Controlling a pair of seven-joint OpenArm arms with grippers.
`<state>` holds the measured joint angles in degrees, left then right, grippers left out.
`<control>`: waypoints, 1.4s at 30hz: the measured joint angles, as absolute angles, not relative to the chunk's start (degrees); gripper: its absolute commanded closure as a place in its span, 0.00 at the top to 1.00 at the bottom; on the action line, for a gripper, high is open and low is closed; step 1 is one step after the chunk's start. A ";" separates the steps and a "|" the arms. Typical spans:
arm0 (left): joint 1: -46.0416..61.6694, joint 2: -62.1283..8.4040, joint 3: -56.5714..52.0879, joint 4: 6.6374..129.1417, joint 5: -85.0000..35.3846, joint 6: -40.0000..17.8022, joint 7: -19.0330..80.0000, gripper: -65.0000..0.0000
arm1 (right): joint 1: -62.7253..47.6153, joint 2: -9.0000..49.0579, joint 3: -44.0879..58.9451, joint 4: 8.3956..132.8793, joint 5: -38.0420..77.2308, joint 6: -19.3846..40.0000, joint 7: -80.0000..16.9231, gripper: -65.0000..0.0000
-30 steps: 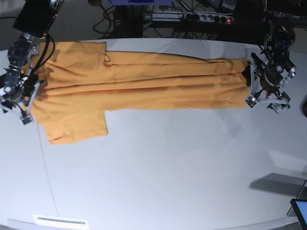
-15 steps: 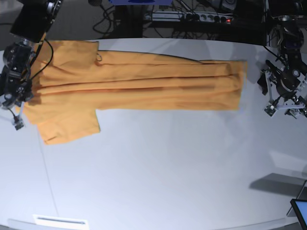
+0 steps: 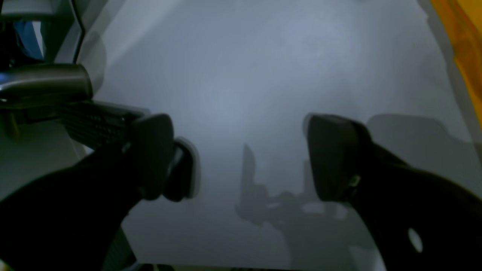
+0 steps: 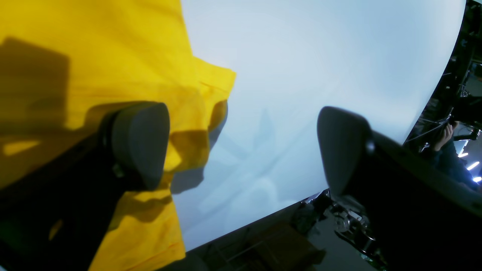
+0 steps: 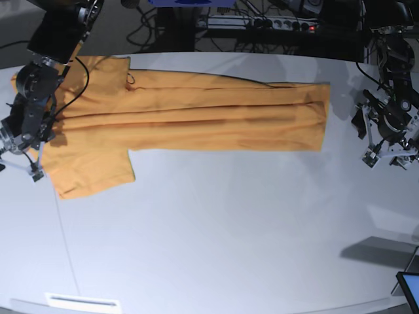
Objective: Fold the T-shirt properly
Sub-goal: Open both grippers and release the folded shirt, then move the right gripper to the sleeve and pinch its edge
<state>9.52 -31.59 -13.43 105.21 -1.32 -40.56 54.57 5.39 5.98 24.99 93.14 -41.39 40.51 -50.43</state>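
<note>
Base view: T-shirt stretches along the desk's far edge between both spread, empty end effectors, right end effector nearer.

A: Where does the base view sit?

B: High above the counter, looking down from far off. It takes in both arms, with the shirt stretched between them.

A: And the wrist views?

B: Each rides just behind its own hand and looks out past the fingers, close to the counter. The left hand view faces bare counter, with a shirt edge beyond its right finger. The right hand view has the shirt under its left finger.

A: What's shared?

B: The shirt and counter appear in all three.
</note>
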 measured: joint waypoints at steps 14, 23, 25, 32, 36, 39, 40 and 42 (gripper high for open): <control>4.49 -28.91 -13.28 103.85 -1.69 -40.53 53.71 0.84 | 14.24 5.80 24.97 96.23 -41.71 40.49 -51.83 0.92; 5.10 -28.91 -13.21 103.53 -1.50 -40.53 54.46 0.84 | 16.84 4.62 17.85 95.07 -28.42 40.47 -60.62 0.92; 5.28 -28.93 -13.23 103.53 -1.37 -40.56 54.50 0.84 | 16.86 4.86 17.87 92.33 -25.06 40.40 -60.23 0.92; 5.26 -28.91 -13.34 103.53 -1.19 -40.53 54.50 0.84 | 19.31 4.80 17.98 84.99 -20.36 40.42 -59.05 0.92; 5.26 -28.88 -13.34 103.53 -1.30 -40.53 54.46 0.84 | 21.67 4.86 17.98 81.14 -19.84 40.47 -58.15 0.92; 5.23 -28.93 -13.34 103.53 -1.26 -40.53 54.46 0.84 | 22.87 5.58 17.96 78.41 -19.84 40.49 -57.98 0.92; 5.26 -28.91 -13.34 103.53 -1.26 -40.53 54.48 0.84 | 23.33 5.78 17.98 77.32 -19.86 40.42 -57.98 0.92; 5.23 -28.91 -13.34 103.53 -1.28 -40.56 54.48 0.84 | 24.36 6.15 17.98 74.91 -19.79 40.29 -57.93 0.92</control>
